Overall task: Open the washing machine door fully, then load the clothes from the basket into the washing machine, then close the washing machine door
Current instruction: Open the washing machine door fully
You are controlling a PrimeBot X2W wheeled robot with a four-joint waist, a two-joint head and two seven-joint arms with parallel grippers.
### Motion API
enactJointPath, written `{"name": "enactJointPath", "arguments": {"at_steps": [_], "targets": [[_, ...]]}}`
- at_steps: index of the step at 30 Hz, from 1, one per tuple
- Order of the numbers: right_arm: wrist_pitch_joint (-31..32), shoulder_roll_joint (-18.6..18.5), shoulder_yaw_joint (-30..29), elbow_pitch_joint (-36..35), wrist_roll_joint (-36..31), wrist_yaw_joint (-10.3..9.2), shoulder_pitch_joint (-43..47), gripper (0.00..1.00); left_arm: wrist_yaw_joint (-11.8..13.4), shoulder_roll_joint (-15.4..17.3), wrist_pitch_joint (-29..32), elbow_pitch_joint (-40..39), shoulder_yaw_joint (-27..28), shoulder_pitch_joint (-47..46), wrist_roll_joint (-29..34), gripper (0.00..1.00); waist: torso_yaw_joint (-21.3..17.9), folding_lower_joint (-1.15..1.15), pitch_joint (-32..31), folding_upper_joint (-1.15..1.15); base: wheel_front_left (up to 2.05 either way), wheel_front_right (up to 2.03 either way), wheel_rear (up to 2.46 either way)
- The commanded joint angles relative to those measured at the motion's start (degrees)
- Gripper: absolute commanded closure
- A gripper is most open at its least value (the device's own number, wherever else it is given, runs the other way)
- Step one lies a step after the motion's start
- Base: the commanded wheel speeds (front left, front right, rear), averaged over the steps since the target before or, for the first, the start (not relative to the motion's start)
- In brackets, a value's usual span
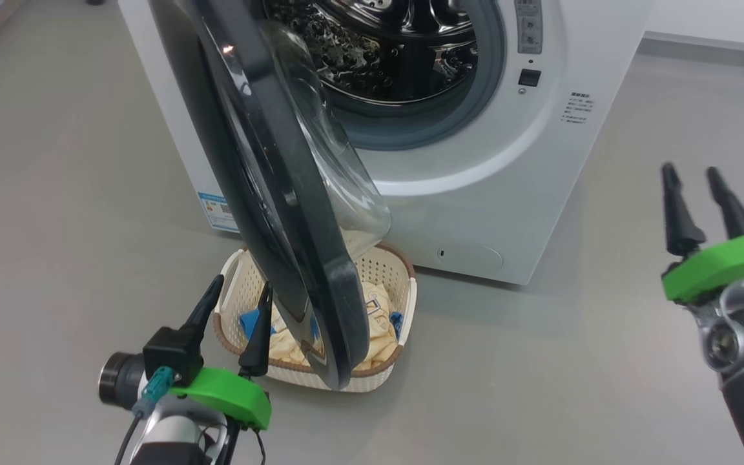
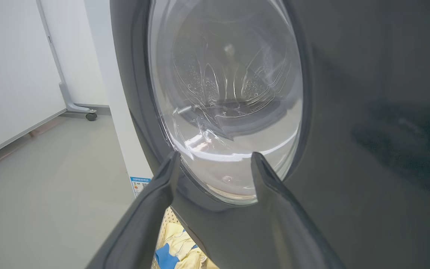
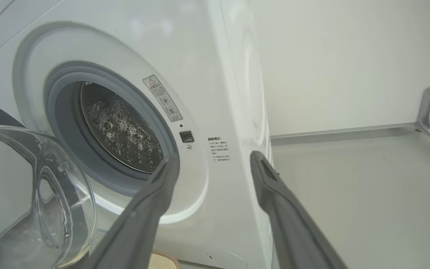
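Green-mounted left gripper [image 1: 241,284] nearest me: fingers spread, empty, close to the outer face of the door [image 1: 281,194]. Right gripper [image 1: 691,170] likewise spread and empty, well off to the side. Basket [image 1: 409,303] sits on the floor with the clothes [image 1: 382,336] in it, and the door, swung partway, overhangs it. My judgement: the door is rigid, hinged and heavy-ish, with a glossy, slippery rim. I'd push at the rim's free edge, not the glass. Washing machine [image 1: 507,194] stands behind, drum [image 1: 378,51] exposed.
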Motion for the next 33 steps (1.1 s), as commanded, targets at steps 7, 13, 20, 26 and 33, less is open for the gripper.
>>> {"name": "enactJointPath", "arguments": {"at_steps": [7,13,20,26,33], "targets": [[-0.60,5.15,-11.21,-9.59,-17.48,0.59,10.69,0.00,0.15,0.89,-0.39,-2.32,2.05,-1.24,-0.49,0.00,-0.92,0.00,-0.32,0.00,0.00,0.00,0.00],[-0.60,8.80,-13.65,-14.15,-24.86,0.59,17.17,0.00,0.20,0.89,-0.39,-2.43,2.05,-0.83,-0.67,0.00,-1.55,0.00,-0.67,0.00,0.00,0.00,0.00],[-0.61,11.91,-14.08,-18.53,-32.54,0.59,24.26,0.00,0.11,0.89,-0.39,-2.35,1.66,-0.29,-0.78,0.00,-1.69,0.00,-1.29,0.00,0.00,0.00,0.00],[-0.61,13.62,-15.63,-21.04,-34.66,0.59,27.84,0.00,-0.02,0.89,-0.39,-2.15,1.78,-0.01,-0.63,0.00,-1.94,0.00,-1.74,0.00,0.00,0.00,0.00],[-0.61,14.07,-16.37,-21.52,-34.66,0.59,29.01,0.00,-0.24,0.89,-0.39,-2.02,2.00,0.20,-0.31,0.00,-2.39,0.00,-1.98,0.00,0.00,0.00,0.00]]}}
